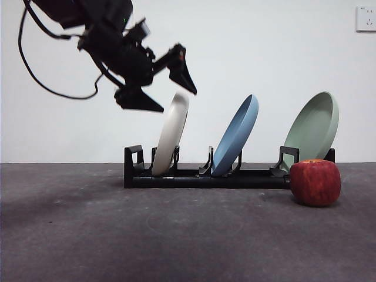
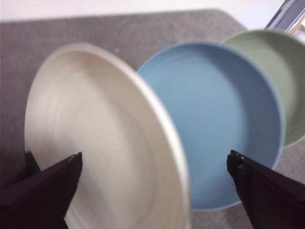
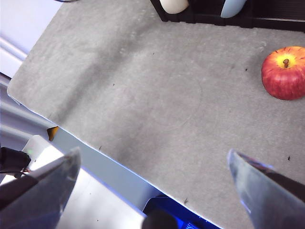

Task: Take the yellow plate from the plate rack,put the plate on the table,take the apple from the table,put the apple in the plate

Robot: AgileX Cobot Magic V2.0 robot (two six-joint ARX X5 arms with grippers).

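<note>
the left wrist view is blurred. the yellow plate (image 1: 171, 134) stands on edge in the plate rack (image 1: 205, 176), leaning right (top rim highest). the left gripper (image 1: 166, 94) hangs wide open at that rim, one jaw either side. the apple (image 1: 315, 182) sits on the table (image 1: 117, 235); the right gripper (image 3: 152, 191) waits, open.

We see the left gripper (image 1: 165, 91), jaws spread, straddling the racked yellow plate (image 1: 171, 135) at its top rim.
</note>
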